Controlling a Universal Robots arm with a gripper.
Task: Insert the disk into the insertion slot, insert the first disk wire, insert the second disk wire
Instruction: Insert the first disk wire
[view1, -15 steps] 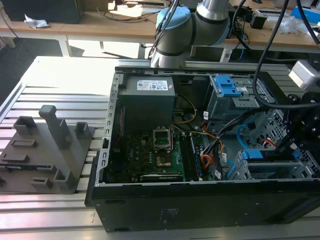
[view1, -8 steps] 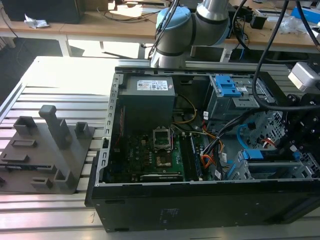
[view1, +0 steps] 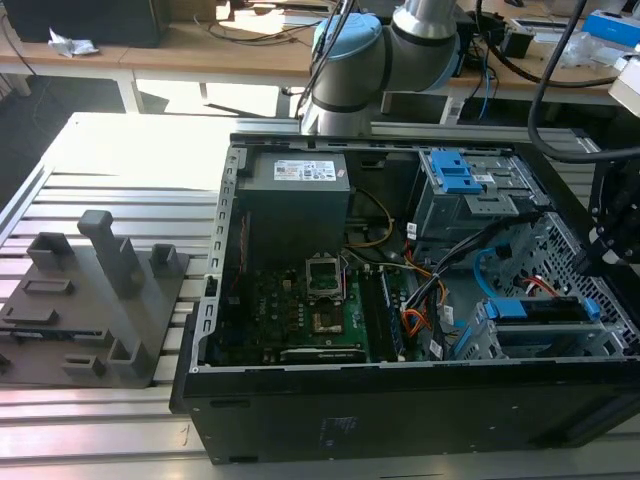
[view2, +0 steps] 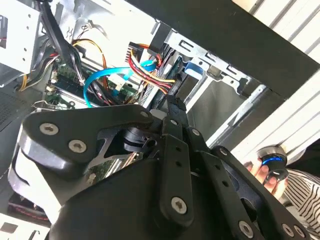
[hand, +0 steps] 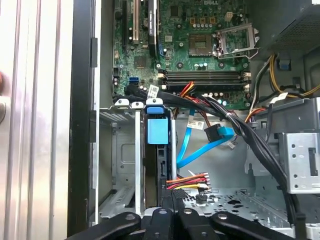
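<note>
Disk (hand: 157, 132) seated upright in insertion slot (hand: 120, 150); gripper (hand: 172, 210) just at disk's near edge, jaws clenched together; second disk wire (hand: 191, 145) looped beside

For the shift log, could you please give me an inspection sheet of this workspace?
Surface: slotted aluminium table carrying the open computer case.
Job's things: disk sits in the insertion slot; light-blue flat cable loops beside it; red-orange wire near the cage.
Clutter: grey fixture beside the case.
Grippers: gripper close to the disk.
Cables: black cable bundles cross the case.
Surroundings: a hand beside the case; workbenches behind.
</note>
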